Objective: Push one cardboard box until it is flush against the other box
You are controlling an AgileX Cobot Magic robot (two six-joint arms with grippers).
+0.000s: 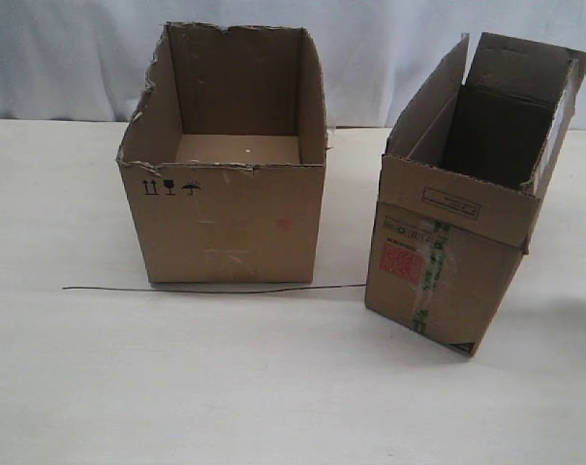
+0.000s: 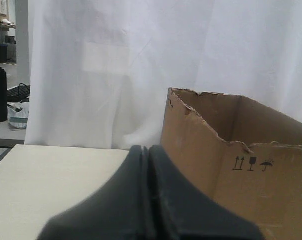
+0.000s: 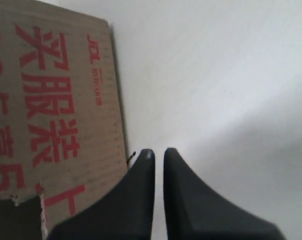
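Right fingers (image 3: 133, 200) slightly parted beside cardboard box (image 3: 56, 100), left fingers (image 2: 116, 210) pressed together

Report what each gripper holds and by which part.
Nothing is held. The left gripper is shut, empty; the right gripper is empty beside the cardboard box.

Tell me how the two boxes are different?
The wide box has a ragged torn rim and no flaps; the narrow box has flaps standing up. The wide box carries small black symbols, the narrow box a red label and green-printed tape. The wide box faces the camera squarely; the narrow box is turned at an angle. Both are brown cardboard, open on top, standing apart on the pale table.
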